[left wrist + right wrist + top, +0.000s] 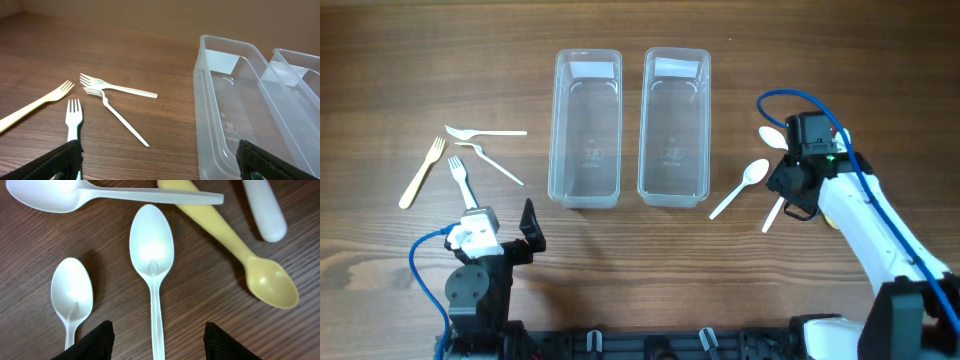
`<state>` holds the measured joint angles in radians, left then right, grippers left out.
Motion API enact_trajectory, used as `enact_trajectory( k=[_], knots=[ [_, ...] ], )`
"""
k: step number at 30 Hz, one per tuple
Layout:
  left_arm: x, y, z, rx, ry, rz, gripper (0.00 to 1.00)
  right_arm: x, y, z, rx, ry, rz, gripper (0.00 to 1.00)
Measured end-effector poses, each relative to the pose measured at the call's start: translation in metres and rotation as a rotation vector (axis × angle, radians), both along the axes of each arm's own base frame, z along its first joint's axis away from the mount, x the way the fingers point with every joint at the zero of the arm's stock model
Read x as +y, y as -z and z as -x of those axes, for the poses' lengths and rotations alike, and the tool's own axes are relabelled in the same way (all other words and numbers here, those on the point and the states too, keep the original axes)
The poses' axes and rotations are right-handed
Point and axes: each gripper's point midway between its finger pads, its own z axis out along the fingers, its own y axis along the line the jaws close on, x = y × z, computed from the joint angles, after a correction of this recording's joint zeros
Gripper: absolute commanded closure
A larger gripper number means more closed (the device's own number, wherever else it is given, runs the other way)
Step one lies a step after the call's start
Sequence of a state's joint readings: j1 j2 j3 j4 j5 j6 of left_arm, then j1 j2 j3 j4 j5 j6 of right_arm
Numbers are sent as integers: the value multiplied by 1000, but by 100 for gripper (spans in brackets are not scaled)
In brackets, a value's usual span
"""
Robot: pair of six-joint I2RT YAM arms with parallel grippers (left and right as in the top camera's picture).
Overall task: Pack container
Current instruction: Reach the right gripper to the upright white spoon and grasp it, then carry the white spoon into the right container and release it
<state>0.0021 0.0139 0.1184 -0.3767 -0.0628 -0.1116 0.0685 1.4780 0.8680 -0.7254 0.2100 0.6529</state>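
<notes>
White plastic is straddled by the right gripper point(157, 337): its jaws are set apart on either side of the middle spoon point(151, 250), at the handle, and nothing is clamped yet. A slip is to be feared here. The handle is thin and lies flat on the table point(40, 245), so it may be pushed aside or pinched askew, and the small spoon point(72, 290) just beside one finger may be nudged or caught along with it. The left gripper point(160, 165) is spread wide and empty.

Counted, near to far:
- **Forks:** four forks point(74, 120) are seen at the left, one cream fork point(40, 102) and three white.
- **Spoons:** at the right there are four spoon bowls, the yellow spoon point(250, 265) among them, and one more white handle point(265, 210) (its bowl is out of frame).
- **Containers:** beyond lie two clear containers side by side, the left container point(556, 130) and the right container point(706, 130) — nothing is packed in either.
</notes>
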Motion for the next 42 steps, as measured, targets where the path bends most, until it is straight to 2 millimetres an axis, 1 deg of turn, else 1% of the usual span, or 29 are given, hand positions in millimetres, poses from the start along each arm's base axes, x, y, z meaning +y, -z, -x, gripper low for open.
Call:
enact_trajectory(
  k=[4,5,6,7,9,10,12,14,22,25,28,29,31,32,33,34,36,37,38,40,42],
  knots=[
    [0,0,0,0,0,0,0,0,15,-3,13,-10,3,43],
    [0,0,0,0,0,0,0,0,20,-4,14,-13,4,43],
    [0,0,0,0,0,0,0,1,30,-3,25,-23,2,43],
    [0,0,0,0,0,0,0,1,34,-2,30,-27,1,43],
    [0,0,0,0,0,0,0,2,39,-1,40,-34,1,52],
    [0,0,0,0,0,0,0,3,46,0,55,-38,-4,60],
    [0,0,0,0,0,0,0,3,53,2,74,-41,-6,75],
    [0,0,0,0,0,0,0,4,54,0,71,-54,-8,96],
    [0,0,0,0,0,0,0,4,55,3,81,-52,-10,96],
    [0,0,0,0,0,0,0,3,52,17,134,-55,-8,96],
    [0,0,0,0,0,0,0,3,35,22,115,-83,-3,96],
    [0,0,0,0,0,0,0,4,24,21,86,-103,0,96],
    [0,0,0,0,0,0,0,9,-4,15,-11,-153,6,96],
    [0,0,0,0,0,0,0,16,-26,9,-92,-198,10,96],
    [0,0,0,0,0,0,0,21,-38,6,-138,-232,10,96],
    [0,0,0,0,0,0,0,33,-57,0,-221,-302,0,96],
    [0,0,0,0,0,0,0,60,-83,-9,-342,-445,-36,96],
    [0,0,0,0,0,0,0,86,-105,-13,-439,-561,-73,96],
    [0,0,0,0,0,0,0,109,-122,-15,-515,-650,-107,96],
    [0,0,0,0,0,0,0,136,-144,-19,-617,-744,-141,96],
    [0,0,0,0,0,0,0,158,-155,-23,-681,-798,-174,96]
  ],
)
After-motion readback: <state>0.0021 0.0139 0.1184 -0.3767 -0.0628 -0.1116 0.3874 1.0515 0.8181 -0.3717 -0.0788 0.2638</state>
